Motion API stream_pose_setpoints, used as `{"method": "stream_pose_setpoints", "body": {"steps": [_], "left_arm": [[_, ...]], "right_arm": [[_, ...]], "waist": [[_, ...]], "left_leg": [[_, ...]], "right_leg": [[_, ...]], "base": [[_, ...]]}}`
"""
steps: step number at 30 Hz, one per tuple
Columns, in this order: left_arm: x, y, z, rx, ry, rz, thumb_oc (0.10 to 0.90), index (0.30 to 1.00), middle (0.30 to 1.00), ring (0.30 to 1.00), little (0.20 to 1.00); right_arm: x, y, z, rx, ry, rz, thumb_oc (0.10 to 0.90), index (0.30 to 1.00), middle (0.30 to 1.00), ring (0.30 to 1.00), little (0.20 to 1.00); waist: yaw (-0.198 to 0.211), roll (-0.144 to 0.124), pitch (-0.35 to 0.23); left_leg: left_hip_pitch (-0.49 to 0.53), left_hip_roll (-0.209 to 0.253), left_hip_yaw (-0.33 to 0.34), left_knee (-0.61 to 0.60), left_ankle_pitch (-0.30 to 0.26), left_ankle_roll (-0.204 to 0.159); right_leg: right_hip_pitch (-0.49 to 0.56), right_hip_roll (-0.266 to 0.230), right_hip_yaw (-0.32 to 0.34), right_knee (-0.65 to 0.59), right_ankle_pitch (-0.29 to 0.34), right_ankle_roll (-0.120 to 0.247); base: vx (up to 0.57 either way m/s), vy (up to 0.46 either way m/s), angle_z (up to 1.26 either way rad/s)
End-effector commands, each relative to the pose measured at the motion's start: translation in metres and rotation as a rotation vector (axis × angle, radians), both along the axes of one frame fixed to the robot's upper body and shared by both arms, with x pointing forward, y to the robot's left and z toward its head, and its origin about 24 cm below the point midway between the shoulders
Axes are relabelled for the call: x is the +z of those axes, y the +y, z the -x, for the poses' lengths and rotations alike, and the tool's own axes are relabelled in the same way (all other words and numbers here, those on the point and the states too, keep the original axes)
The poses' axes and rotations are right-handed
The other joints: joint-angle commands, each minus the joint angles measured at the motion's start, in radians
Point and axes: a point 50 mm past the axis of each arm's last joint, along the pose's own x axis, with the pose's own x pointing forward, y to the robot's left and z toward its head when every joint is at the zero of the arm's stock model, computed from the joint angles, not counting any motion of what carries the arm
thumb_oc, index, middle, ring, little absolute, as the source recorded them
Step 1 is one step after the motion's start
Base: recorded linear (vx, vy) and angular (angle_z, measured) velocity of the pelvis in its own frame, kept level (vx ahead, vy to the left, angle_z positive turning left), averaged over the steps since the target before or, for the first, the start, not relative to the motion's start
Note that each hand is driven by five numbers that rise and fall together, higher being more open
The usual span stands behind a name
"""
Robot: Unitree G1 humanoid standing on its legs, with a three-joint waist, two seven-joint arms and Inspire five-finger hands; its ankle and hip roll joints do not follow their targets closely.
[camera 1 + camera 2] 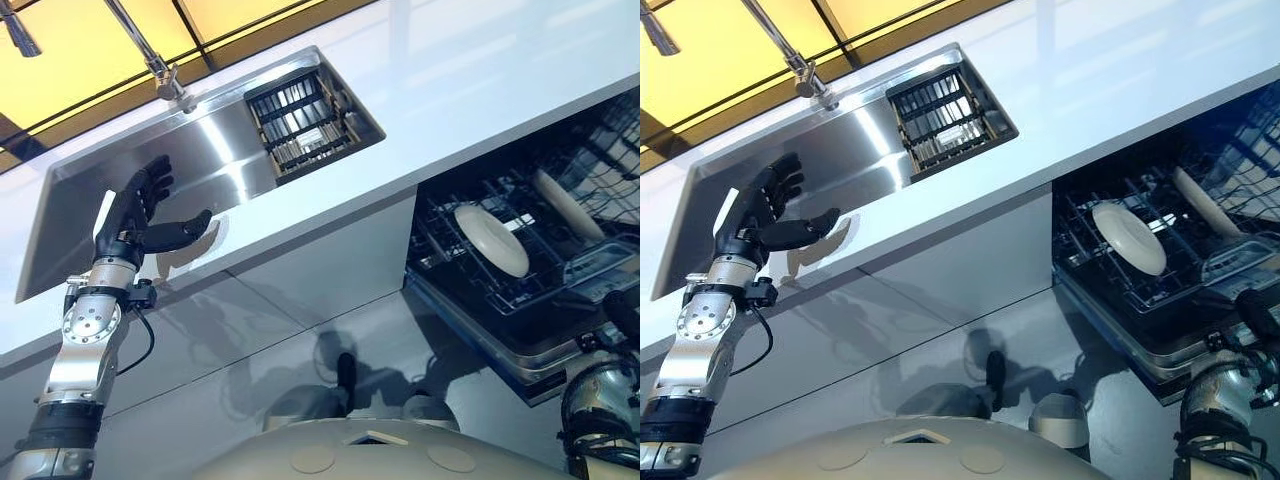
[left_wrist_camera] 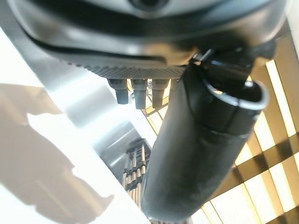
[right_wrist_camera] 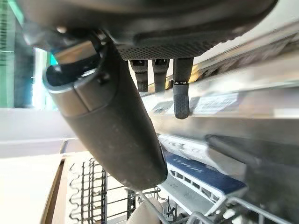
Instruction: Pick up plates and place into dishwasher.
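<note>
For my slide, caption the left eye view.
Open left hand raised over the sink; two plates racked in the dishwasher.

Left hand (image 1: 140, 215) raised, fingers spread; right hand (image 3: 154, 51) fingers straight.

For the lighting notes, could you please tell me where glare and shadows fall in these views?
Left eye view: bright glare streaks the steel sink; the open left hand throws a shadow on the white counter; the dishwasher interior is dark around its pale plate. Left wrist view: the hand's shadow lies on the counter. Right wrist view: right hand close and dark.
</note>
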Motion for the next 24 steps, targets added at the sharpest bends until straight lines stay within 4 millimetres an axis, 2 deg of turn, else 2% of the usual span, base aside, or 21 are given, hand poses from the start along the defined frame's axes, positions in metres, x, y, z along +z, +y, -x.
{"method": "stream_pose_setpoints", "body": {"steps": [1,5,10,15,19,24], "left_arm": [[0.059,0.005,-0.014,0.037,-0.341,0.014,0.800,0.900,0.900,0.900,0.900],[0.057,0.008,-0.010,0.062,-0.333,0.029,0.800,0.900,0.900,0.900,0.900],[0.052,0.008,-0.006,0.071,-0.323,0.034,0.800,0.900,0.900,0.900,0.900],[0.051,0.012,-0.002,0.084,-0.323,0.028,0.800,0.900,0.900,0.900,0.900],[0.053,0.017,0.001,0.100,-0.331,0.014,0.800,0.900,0.900,0.900,0.900],[0.055,0.022,-0.001,0.105,-0.333,-0.002,0.800,0.900,0.900,0.900,0.900]], "right_arm": [[0.094,0.009,-0.053,0.031,-0.325,0.369,0.800,0.900,0.900,0.900,0.900],[0.103,0.020,-0.051,0.023,-0.362,0.454,0.800,0.900,0.900,0.900,0.900],[0.120,0.038,-0.046,-0.027,-0.387,0.643,0.800,0.900,0.900,0.900,0.900],[0.125,0.047,-0.046,0.050,-0.364,0.704,0.800,0.900,0.900,0.900,0.900],[0.109,0.050,-0.049,0.161,-0.355,0.566,0.800,0.900,0.900,0.900,0.900],[0.075,0.054,-0.056,0.265,-0.288,0.352,0.800,0.900,0.900,0.900,0.900]], "waist": [[0.055,-0.012,-0.006],[0.048,-0.019,-0.016],[0.040,-0.041,-0.026],[0.030,-0.066,-0.033],[0.026,-0.090,-0.037],[0.030,-0.123,-0.044]], "left_leg": [[0.029,0.010,0.007,0.094,-0.072,-0.028],[0.041,0.013,0.017,0.088,-0.077,-0.022],[0.053,0.014,0.021,0.086,-0.085,-0.010],[0.064,0.017,0.029,0.084,-0.092,-0.004],[0.069,0.020,0.038,0.080,-0.094,0.000],[0.078,0.025,0.044,0.071,-0.095,0.004]], "right_leg": [[-0.090,0.007,-0.012,0.215,-0.130,-0.050],[-0.084,0.013,-0.002,0.203,-0.128,-0.048],[-0.077,0.026,0.016,0.194,-0.124,-0.051],[-0.067,0.033,0.033,0.180,-0.114,-0.046],[-0.062,0.041,0.043,0.164,-0.103,-0.043],[-0.051,0.051,0.047,0.142,-0.087,-0.041]], "base": [[0.04,0.043,0.05],[0.02,0.031,-0.01],[0.00,0.001,-0.07],[-0.01,0.008,-0.05],[-0.03,-0.017,-0.07],[-0.02,-0.032,-0.08]]}}
